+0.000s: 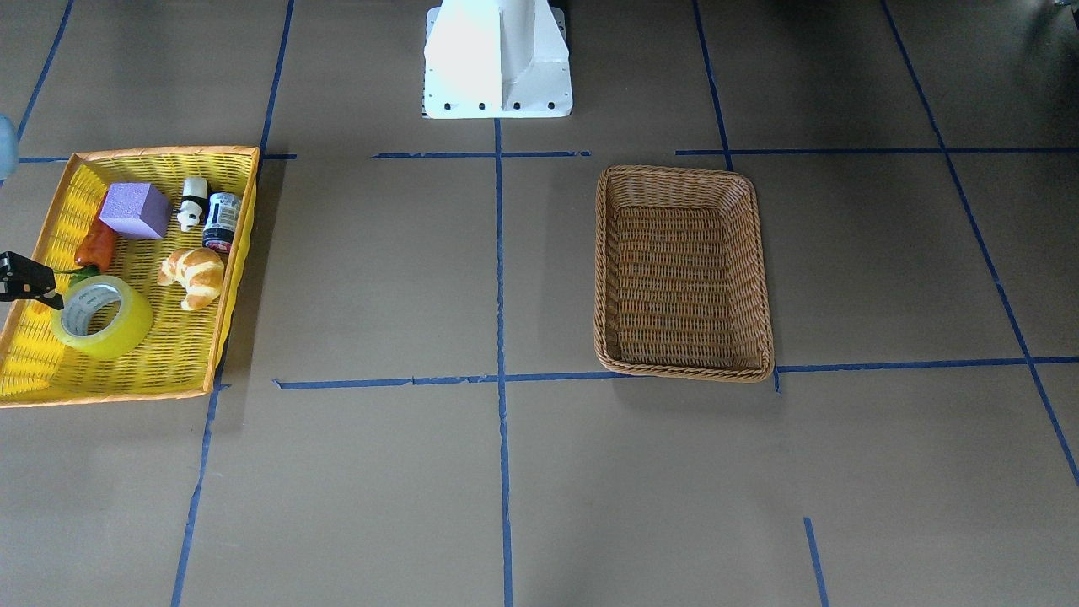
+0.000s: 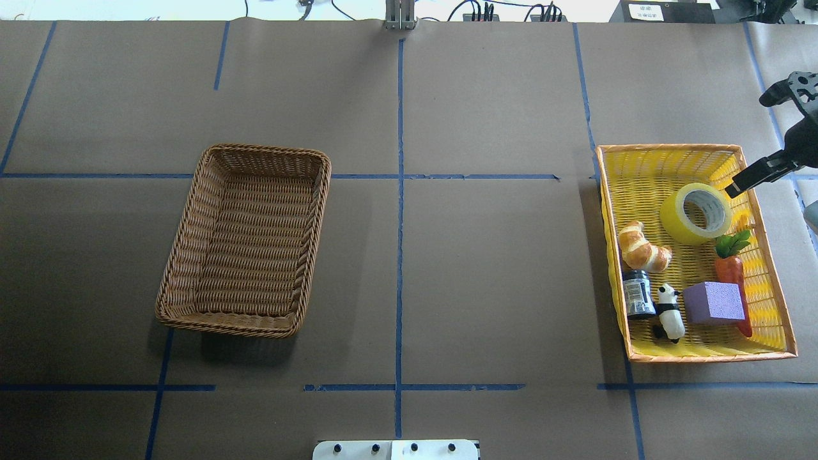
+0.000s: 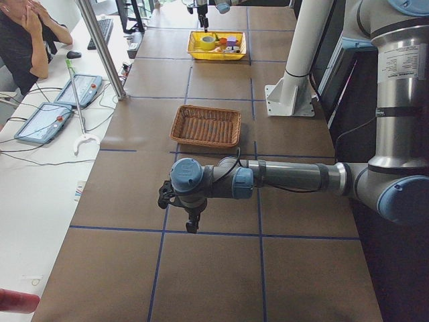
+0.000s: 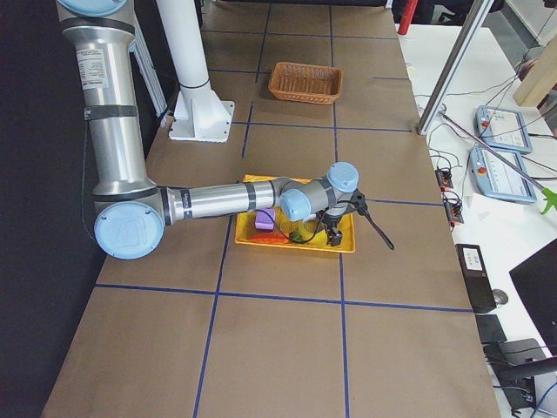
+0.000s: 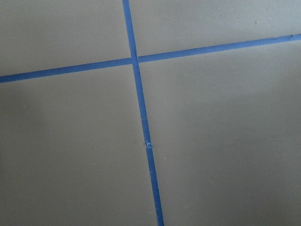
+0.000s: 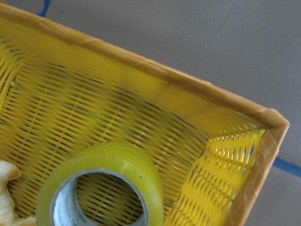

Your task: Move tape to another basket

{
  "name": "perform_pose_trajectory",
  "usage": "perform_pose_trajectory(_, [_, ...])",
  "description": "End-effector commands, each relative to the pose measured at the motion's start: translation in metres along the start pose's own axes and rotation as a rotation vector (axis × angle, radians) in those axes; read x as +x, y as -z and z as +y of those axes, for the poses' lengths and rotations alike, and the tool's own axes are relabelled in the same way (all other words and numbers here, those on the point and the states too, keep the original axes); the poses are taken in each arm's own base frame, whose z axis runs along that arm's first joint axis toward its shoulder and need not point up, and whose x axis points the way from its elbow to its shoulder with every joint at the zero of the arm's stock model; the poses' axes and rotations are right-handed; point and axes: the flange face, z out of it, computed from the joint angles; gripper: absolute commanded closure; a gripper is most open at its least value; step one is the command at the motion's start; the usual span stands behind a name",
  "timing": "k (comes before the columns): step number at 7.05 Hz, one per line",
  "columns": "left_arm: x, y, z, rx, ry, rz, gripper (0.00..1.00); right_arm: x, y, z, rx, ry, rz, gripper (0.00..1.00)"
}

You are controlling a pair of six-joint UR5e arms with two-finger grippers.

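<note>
The tape (image 2: 674,220) is a yellow-green roll with a white core. It lies flat in the far part of the yellow basket (image 2: 645,166), and shows in the front view (image 1: 126,330) and the right wrist view (image 6: 108,157). My right gripper (image 2: 749,148) hangs over that basket's outer far corner with its jaws apart and holds nothing. One finger (image 2: 744,181) reaches close to the tape's rim. The brown wicker basket (image 2: 243,327) is empty on the table's left half. My left gripper (image 3: 191,218) hovers over bare table far from both baskets. It is open.
The yellow basket also holds a croissant (image 2: 642,249), a dark jar (image 2: 637,294), a panda figure (image 2: 669,311), a purple block (image 2: 714,302) and a carrot (image 2: 732,271). The white robot base (image 1: 497,59) stands at the table's edge. An operator (image 3: 27,33) sits beside the table.
</note>
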Motion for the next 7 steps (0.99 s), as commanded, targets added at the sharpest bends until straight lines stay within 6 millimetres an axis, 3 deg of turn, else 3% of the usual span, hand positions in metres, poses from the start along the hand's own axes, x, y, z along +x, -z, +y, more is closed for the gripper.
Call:
perform_pose_trajectory(1, [0.005, 0.004, -0.006, 0.008, 0.030, 0.001, 0.00, -0.006, -0.014, -0.001, -0.009, 0.027, -0.006, 0.08])
perform_pose_trajectory(3, [0.004, 0.003, -0.006, 0.007, 0.031, 0.001, 0.00, -0.012, -0.023, -0.001, -0.024, 0.041, -0.009, 0.17])
perform_pose_trajectory(4, [0.004, 0.003, -0.006, 0.007, 0.031, 0.001, 0.00, -0.016, -0.027, -0.001, -0.032, 0.049, -0.012, 0.27])
perform_pose_trajectory(7, [0.003, 0.002, -0.006, 0.006, 0.033, 0.003, 0.00, -0.016, -0.039, 0.001, -0.050, 0.055, 0.014, 0.29])
